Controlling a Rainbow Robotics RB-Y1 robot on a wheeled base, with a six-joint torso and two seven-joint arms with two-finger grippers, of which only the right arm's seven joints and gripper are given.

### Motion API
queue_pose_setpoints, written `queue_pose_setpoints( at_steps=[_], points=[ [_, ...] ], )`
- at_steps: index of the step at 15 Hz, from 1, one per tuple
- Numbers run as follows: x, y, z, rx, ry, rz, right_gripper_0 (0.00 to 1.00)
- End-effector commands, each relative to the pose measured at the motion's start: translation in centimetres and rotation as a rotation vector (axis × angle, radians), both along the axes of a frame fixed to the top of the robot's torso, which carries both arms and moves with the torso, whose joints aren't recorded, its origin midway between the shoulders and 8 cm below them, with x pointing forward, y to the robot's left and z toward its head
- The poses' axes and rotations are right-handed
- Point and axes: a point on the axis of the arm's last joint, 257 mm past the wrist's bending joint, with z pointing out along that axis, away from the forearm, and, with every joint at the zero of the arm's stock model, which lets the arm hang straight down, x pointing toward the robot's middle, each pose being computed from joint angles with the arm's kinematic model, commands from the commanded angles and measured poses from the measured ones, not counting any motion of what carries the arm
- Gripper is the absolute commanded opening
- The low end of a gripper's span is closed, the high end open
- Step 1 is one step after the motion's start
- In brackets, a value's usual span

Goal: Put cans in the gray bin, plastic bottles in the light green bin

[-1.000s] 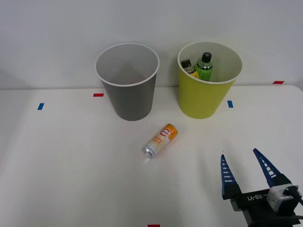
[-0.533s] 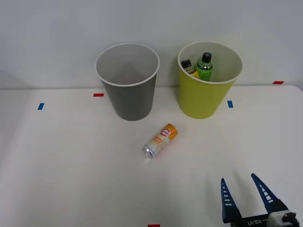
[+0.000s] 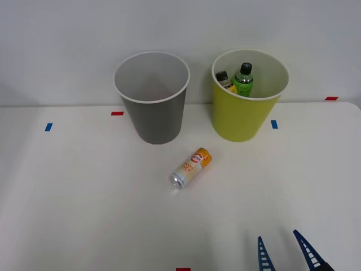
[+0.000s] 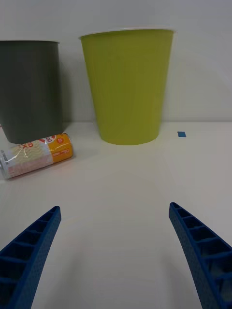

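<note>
**Can down on the worktop, jaws wide and empty**

Lying on its side on the white worktop point(image 3: 67, 192): the can point(image 3: 191, 167), orange end aimed up toward the light green bin point(image 3: 248, 107), silver end pointing back toward the near edge. Long axis running on a slant, neither square to the jaws nor in line with them. Sitting just in front of the gap between the gray bin point(image 3: 152, 101) and the lime one, touching neither.

Right gripper point(image 3: 285, 254) low at the near edge, well apart from the can, with the can off toward the robot's left and farther out. Blue ribbed fingers point(image 4: 29, 251) spread wide, nothing between them, nothing touched.

Both plastic bottles point(image 3: 243, 79) already standing inside the light green bin. Gray bin showing nothing inside.

Likely called for next: reaching forward and left, turning the wrist so the jaws close across the can's slim body rather than along it. Risk of rolling if nudged from the side.
</note>
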Motion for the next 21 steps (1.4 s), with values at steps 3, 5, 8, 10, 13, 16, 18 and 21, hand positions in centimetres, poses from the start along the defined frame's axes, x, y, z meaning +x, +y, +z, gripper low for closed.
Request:
queue_pose_setpoints(
  at_steps=[3, 5, 8, 10, 13, 16, 18, 21],
  points=[
    [-1.3, 1.2, -0.8, -0.055, -0.013, 0.049, 0.76],
    [-2.0, 1.5, -0.2, -0.071, -0.042, 0.064, 0.75],
    [-1.8, 1.5, 1.2, -0.092, -0.083, 0.080, 0.76],
    [-2.1, 1.5, 1.5, -0.095, -0.086, 0.076, 0.76],
    [-2.5, 1.2, 2.0, -0.086, -0.087, 0.055, 0.84],
    [-2.4, 0.6, 2.1, -0.087, -0.089, 0.050, 0.85],
    [-2.6, 0.4, 2.1, -0.081, -0.083, 0.049, 0.90],
    [-2.6, 0.4, 2.2, -0.085, -0.088, 0.048, 0.92]
  ],
)
